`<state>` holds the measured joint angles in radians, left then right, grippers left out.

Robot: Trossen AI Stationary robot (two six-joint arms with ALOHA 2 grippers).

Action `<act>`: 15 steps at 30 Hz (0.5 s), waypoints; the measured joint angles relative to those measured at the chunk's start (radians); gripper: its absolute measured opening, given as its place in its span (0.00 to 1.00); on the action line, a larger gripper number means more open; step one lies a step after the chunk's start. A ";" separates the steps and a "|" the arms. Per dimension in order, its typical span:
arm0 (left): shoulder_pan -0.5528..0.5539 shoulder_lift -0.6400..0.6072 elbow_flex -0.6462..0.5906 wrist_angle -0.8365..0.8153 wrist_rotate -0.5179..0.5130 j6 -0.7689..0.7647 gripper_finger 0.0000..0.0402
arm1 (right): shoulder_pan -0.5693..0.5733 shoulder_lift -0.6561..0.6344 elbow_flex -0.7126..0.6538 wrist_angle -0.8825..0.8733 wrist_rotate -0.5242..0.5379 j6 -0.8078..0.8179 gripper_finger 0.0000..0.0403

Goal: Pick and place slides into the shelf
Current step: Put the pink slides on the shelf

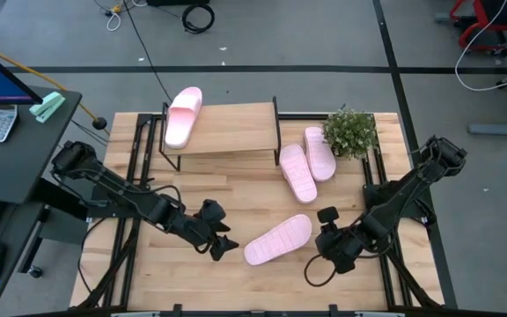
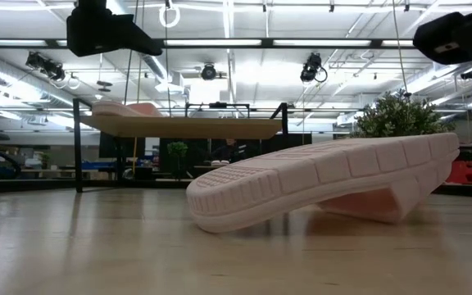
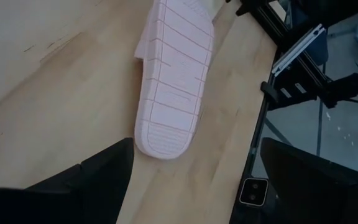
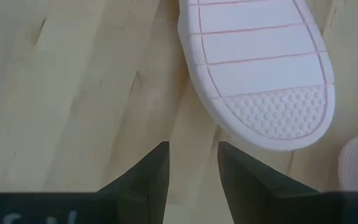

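Left gripper (image 1: 222,244) hangs wide open, empty, lower centre, just beside the pale pink foam slide (image 1: 277,239) lying sole-up. Right gripper (image 1: 326,238) waits narrowly parted. Light, squashy, probably grippy; pinch the sole's edge.

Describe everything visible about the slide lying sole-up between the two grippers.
The slide is pale pink, foam-looking, and lies upside down on the table, ribbed sole up, with dotted tread at one end. In the low view it rests tilted on its strap, one end raised. It lies slantwise near the table's front, between the left gripper and right gripper. Neither gripper touches it; both are open.
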<state>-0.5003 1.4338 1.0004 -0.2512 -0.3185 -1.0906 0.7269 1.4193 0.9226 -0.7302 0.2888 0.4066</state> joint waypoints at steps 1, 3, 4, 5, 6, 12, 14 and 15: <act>0.000 0.000 0.000 0.000 -0.003 0.000 0.88 | 0.000 -0.001 0.000 -0.008 0.000 0.026 0.35; 0.003 0.000 0.000 0.000 -0.012 0.002 0.88 | 0.000 -0.008 0.000 -0.056 0.006 0.087 0.35; 0.006 0.000 0.000 0.000 -0.017 0.002 0.88 | 0.000 -0.014 0.000 -0.092 0.020 0.126 0.34; 0.009 0.000 0.000 -0.001 -0.022 0.002 0.88 | 0.000 -0.021 0.000 -0.135 0.040 0.166 0.34; 0.014 0.000 0.000 0.000 -0.026 0.002 0.88 | 0.000 -0.029 0.000 -0.182 0.059 0.201 0.33; 0.044 0.000 0.000 0.000 -0.029 0.051 0.88 | -0.029 -0.084 0.000 -0.291 0.107 0.257 0.30; 0.051 0.000 0.000 0.000 -0.029 0.062 0.88 | -0.043 -0.096 0.000 -0.299 0.108 0.213 0.30; 0.054 0.000 0.000 0.000 -0.029 0.063 0.88 | -0.052 -0.099 0.000 -0.310 0.112 0.193 0.30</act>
<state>-0.4463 1.4338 1.0004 -0.2516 -0.3477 -1.0280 0.6749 1.3200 0.9226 -1.0403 0.4004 0.6000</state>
